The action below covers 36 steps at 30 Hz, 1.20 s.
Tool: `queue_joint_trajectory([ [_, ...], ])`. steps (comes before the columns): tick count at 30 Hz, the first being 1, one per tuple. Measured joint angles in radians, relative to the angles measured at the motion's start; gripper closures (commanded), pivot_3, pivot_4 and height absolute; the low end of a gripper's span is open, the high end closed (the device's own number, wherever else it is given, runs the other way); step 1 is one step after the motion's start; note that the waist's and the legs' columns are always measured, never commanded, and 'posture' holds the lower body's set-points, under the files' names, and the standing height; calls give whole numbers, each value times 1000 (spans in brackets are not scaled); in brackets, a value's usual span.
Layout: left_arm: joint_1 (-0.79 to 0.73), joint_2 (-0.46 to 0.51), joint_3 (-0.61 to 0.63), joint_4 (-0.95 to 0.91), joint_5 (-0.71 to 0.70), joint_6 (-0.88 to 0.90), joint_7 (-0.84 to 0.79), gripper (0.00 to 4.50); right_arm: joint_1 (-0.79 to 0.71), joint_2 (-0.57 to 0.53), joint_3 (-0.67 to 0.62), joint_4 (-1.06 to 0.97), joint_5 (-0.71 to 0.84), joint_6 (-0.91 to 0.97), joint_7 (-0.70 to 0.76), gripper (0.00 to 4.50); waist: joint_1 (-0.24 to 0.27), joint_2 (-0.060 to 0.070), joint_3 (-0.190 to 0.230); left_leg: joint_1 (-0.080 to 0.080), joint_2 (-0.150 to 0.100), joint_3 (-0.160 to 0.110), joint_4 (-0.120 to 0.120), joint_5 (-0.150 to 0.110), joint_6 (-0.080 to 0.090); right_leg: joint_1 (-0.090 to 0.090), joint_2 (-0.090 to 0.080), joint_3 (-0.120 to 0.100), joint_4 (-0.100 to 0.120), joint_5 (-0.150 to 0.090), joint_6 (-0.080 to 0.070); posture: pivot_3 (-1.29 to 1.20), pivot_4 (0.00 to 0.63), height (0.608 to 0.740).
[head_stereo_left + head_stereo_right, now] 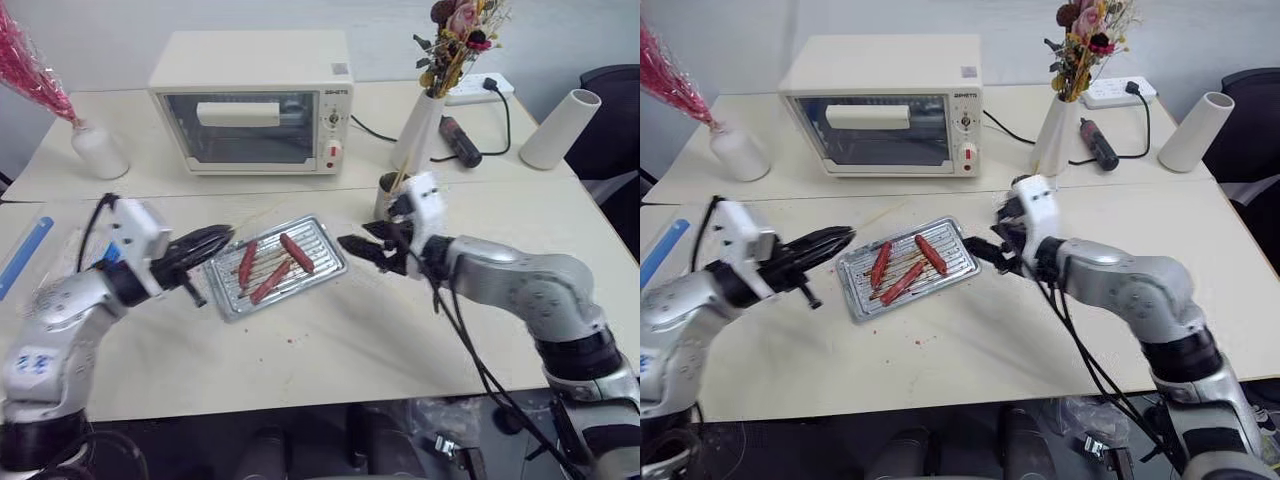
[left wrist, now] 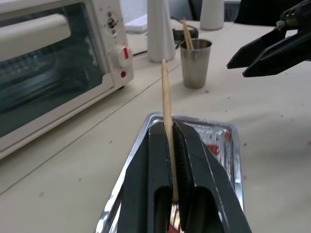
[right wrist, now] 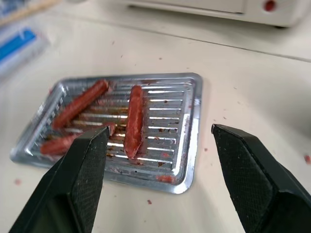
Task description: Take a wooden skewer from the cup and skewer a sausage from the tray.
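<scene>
Between the left gripper's [image 2: 170, 145] clamped fingers stands a wooden skewer [image 2: 166, 102], beside the tray [image 1: 322, 272] holding three sausages [image 3: 133, 121]. Opposite, the right gripper [image 3: 160, 145] gapes empty. Behind, the toaster oven's [image 1: 255, 100] label is unreadable; the cup [image 2: 195, 63] stands by the vase [image 1: 415, 130].

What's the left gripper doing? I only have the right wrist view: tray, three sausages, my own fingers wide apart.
Observer: The left gripper is shut on a wooden skewer, which sticks out past its fingertips.
Operator: Where is it relative to the tray?
Observer: In the head views it hovers at the tray's left end, pointing across toward the right gripper, which is at the tray's right end.
Operator: Any skewers left in the cup?
Observer: Yes, the left wrist view shows more sticks standing in the cup, beyond the tray, beside the white vase.
Operator: Any sausage skewered yet?
Observer: No, the skewer's tip is bare.
</scene>
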Motion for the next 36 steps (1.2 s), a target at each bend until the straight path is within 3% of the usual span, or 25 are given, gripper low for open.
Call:
queue_joint_trajectory([
  [8,122,32,135,-139,-79,93,43,4500,-81,185,223,142,-393,-119,170,1017,0,0,0,0,-1,-1,1,-1,-2,0,-4,0,0,0,0,0,150,740],
  [14,147,15,158,-189,-101,110,103,4500,-110,263,249,315,-617,-212,220,1017,-2,0,0,0,-1,-1,1,-1,-3,0,-4,-1,1,0,0,0,150,740],
  [35,120,12,137,-196,-107,116,144,4500,-160,468,171,622,-899,-372,344,1017,-27,0,0,0,0,-1,0,0,-6,0,-2,-1,5,0,-1,0,150,740],
  [36,120,12,137,-196,-107,116,144,4500,-160,473,169,627,-901,-375,348,1188,-27,0,0,0,0,-1,0,0,-6,0,-2,-1,5,0,-1,0,150,740],
])
